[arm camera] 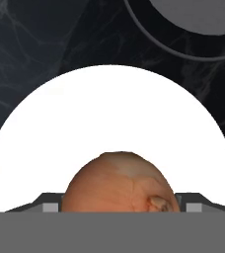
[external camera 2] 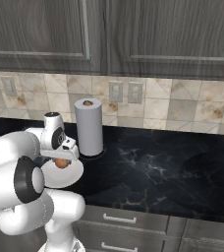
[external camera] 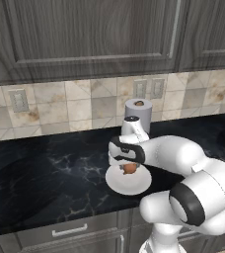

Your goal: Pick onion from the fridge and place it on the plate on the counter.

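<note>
The orange-brown onion (external camera: pixel 129 168) (external camera 2: pixel 61 163) (arm camera: pixel 119 183) sits between the fingers of my gripper (external camera: pixel 129 165) (external camera 2: pixel 61 160) (arm camera: pixel 119 206), which is shut on it. Gripper and onion are just above the middle of the white plate (external camera: pixel 119 184) (external camera 2: pixel 67 178) (arm camera: pixel 109 113). The plate lies on the black marbled counter (external camera: pixel 45 173) (external camera 2: pixel 158 167), near its front edge. In the hand view the two finger tips press the onion's sides and the plate spreads out behind it. The fridge is out of view.
A white paper-towel roll (external camera: pixel 138 113) (external camera 2: pixel 89 127) stands upright right behind the plate, and its round base (arm camera: pixel 198 20) shows at the top of the hand view. A tiled backsplash with outlets (external camera: pixel 18 100) and dark upper cabinets rise behind. Drawers with silver handles (external camera 2: pixel 120 219) run below.
</note>
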Tool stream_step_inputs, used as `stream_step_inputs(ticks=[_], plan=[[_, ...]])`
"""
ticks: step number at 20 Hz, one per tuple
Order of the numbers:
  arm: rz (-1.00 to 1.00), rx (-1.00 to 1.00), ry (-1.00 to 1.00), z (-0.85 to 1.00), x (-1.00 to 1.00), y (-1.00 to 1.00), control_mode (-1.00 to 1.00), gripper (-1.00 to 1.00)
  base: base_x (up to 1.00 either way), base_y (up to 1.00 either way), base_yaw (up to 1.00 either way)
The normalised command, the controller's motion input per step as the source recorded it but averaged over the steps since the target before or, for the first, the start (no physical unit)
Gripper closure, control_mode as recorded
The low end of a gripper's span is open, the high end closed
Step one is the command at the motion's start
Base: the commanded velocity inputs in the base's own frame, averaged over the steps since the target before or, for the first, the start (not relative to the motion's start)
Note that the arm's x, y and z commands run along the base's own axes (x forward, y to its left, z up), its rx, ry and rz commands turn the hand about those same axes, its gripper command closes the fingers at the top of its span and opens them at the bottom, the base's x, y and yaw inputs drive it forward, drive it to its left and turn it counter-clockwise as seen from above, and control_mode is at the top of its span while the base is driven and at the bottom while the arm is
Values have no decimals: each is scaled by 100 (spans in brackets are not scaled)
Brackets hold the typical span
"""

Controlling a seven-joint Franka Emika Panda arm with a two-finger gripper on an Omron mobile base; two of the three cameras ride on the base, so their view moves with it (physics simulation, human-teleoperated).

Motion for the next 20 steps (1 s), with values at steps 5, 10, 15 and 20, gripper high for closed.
stream_step_inputs(ticks=[5, 10, 15, 20], plan=[[0, 0, 0, 0, 0, 0, -100, -100, 0, 0, 0], [1, -1, -5, 2, -23, 2, -100, -100, 0, 0, 0], [0, 0, -10, 42, -44, 0, -100, -100, 0, 0, 0], [0, 0, -11, 70, -41, -12, -100, -100, 0, 0, 0]])
